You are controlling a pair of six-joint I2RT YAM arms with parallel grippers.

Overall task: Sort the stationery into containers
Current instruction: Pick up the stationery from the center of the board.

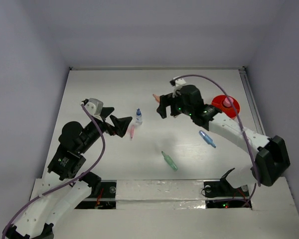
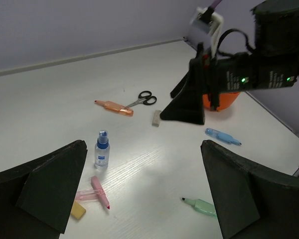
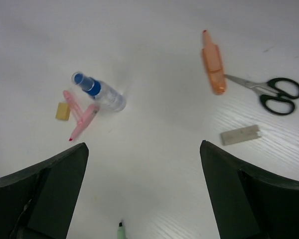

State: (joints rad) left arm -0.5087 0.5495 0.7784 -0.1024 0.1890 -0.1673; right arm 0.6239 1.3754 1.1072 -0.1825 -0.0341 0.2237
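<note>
Two arms bent inward above the table (image 1: 114, 89), left jaws apart, right jaws apart

White table boxed in by plain, pale lilac-grey walls.
The table (image 1: 114, 89) has a glossy, faintly grained white top with a soft sheen of even light near its centre. Bare walls (image 1: 154, 30) rise at 9, 12 and 3 o'clock, and a white taped strip (image 1: 159, 191) runs along the 6 o'clock edge.

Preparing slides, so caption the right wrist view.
Open right gripper over orange marker, scissors, grey eraser, blue-capped bottle, pink marker and yellow eraser.
</note>
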